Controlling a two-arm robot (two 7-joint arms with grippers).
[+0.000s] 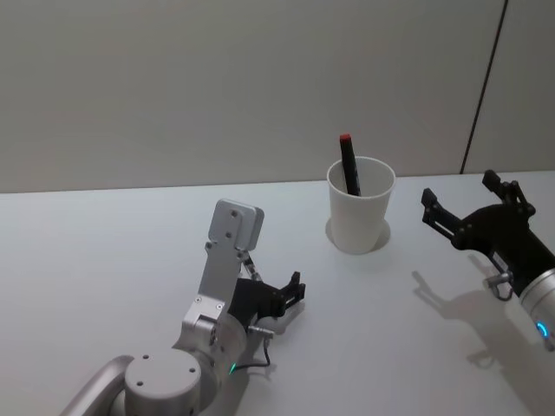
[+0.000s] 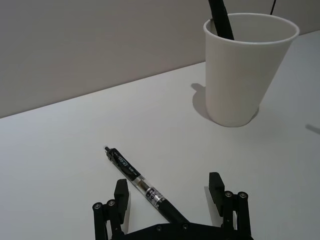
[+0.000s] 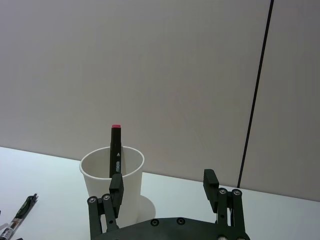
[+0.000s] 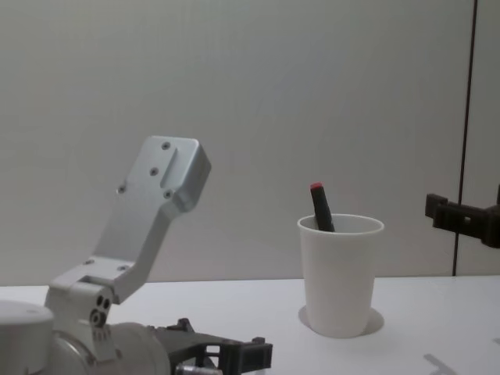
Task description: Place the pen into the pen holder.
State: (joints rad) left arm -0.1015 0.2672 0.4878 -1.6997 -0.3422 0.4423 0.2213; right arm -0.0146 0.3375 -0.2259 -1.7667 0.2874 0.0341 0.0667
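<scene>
On the table, the pen lies ungrasped between the spread jaws of the left gripper; a marker already stands in the pen holder; the right gripper hovers spread nearby

Silver-grey left arm with round screws, black jaws, green light, right wrist blue-lit

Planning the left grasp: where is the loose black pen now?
In the left wrist view, the black pen lies on the table between the left gripper's open fingers, to the robot's left of the white paper cup.
</scene>
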